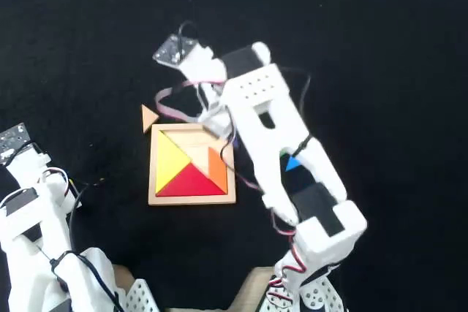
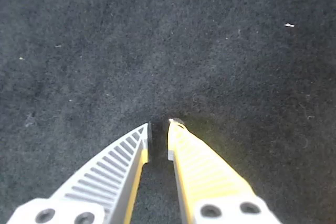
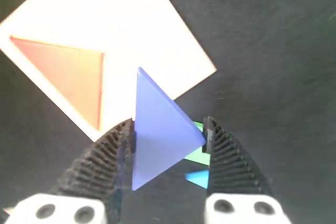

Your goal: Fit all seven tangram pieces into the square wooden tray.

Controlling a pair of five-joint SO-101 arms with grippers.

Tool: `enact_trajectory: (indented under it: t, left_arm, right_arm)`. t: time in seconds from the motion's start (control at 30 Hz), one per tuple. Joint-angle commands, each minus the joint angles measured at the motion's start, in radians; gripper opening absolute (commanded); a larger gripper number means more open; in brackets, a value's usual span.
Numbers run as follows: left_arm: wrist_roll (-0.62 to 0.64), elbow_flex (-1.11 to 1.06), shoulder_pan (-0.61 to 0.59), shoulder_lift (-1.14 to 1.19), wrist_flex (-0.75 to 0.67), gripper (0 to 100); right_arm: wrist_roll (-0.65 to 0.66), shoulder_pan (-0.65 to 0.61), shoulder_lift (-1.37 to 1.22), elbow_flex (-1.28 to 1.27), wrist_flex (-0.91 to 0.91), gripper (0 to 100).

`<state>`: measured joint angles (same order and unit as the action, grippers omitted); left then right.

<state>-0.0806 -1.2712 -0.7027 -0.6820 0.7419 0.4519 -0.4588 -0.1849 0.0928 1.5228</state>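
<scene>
Around: a black cloth point(image 1: 380, 71) covers the table. A small tan triangle point(image 1: 149, 117) lies on it just off the tray's far left corner. A blue piece point(image 1: 292, 164) peeks out from under the right arm point(image 1: 278, 129), to the right of the tray. A green piece point(image 3: 198, 154) lies on the cloth behind the held piece.
In the way: the right arm reaches over the tray's far right corner and hides that corner from above.
Tray: the square wooden tray point(image 1: 191, 200) sits mid-table with its sides square to the table edge. A yellow triangle point(image 1: 172, 162) is at its left, a red triangle point(image 1: 191, 180) at its near side and an orange triangle point(image 1: 218, 168) at its right. The far part is bare wood.
Right gripper point(image 3: 168, 127): pinching a purple triangle point(image 3: 157, 129), just off the tray's edge.
Purple triangle's lie: its long edge runs along one finger and the opposite corner presses on the other finger. One sharp corner points away from the wrist, toward the tray.
Left gripper point(image 2: 159, 129): fingers almost together with nothing between them, over bare cloth at the near left.
</scene>
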Motion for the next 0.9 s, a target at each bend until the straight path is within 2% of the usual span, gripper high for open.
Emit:
enact_trajectory:
  t: [0.0,0.1,0.27,0.37,0.87]
  left_arm:
    - [-0.005,0.019,0.001,-0.020,-0.006,8]
    - [-0.005,0.019,0.001,-0.020,-0.006,8]
    - [-0.005,0.019,0.001,-0.020,-0.006,8]
    - [-0.005,0.019,0.001,-0.020,-0.006,8]
    - [-0.005,0.019,0.001,-0.020,-0.006,8]
  right_arm:
    - [-0.109,-0.031,0.070,-0.159,-0.189,11.0]
    - [-0.109,-0.035,0.068,-0.232,-0.304,11.0]
    - [-0.049,-0.031,0.030,-0.262,-0.387,11.0]
    - [-0.014,-0.035,-0.021,-0.260,-0.397,11.2]
    - [-0.018,-0.020,-0.134,-0.179,-0.416,11.3]
